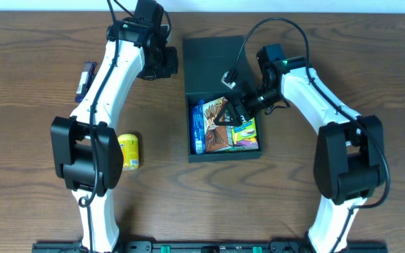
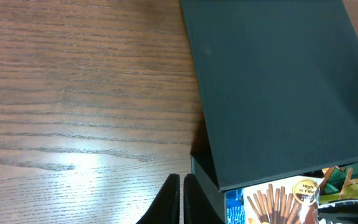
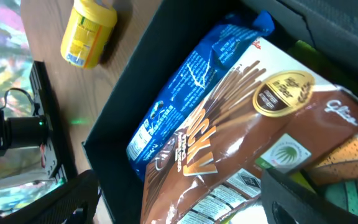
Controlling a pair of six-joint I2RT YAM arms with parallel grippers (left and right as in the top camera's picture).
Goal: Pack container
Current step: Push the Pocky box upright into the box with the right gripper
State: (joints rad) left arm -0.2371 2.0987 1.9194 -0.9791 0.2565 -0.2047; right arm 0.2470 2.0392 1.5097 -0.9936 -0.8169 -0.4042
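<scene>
Right claw: the right gripper (image 1: pixel 232 112) hangs low over the open container, just above the snacks. Its jaws are spread wide and released, with nothing pinched between them.
Right fingers: in the right wrist view, the two dark fingers (image 3: pixel 73 198) stand far apart at the bottom of the picture. One is over the box's wall, the other over the packs.
Under the right claw: a glossy brown stick-biscuit pack (image 3: pixel 247 124) with a round gold badge lies flat in the box.
Beside it: a blue pack (image 3: pixel 185 93) touches the brown one and runs along the box wall on the left arm's side.
Other side of the box: a green and yellow pack (image 1: pixel 246 132) lies next to the brown one, on the right arm's side.
Container: the dark teal box (image 1: pixel 225 156) sits mid-table between the two arms and is open.
Lid: the flap lid (image 1: pixel 213 62) is laid back flat on the far side, away from the arm bases.
Left claw: the left gripper (image 2: pixel 182 186) is clenched, fingers pressed together and holding nothing. It is over the table, just beside the corner where lid meets box. It does not touch the box.
Table: brown wood grain (image 1: pixel 34 105).
Loose things: a yellow canister (image 1: pixel 129 152) lies on its side near the left arm, well apart from the box. A dark purple bar (image 1: pixel 85 77) lies farther out on that side.
</scene>
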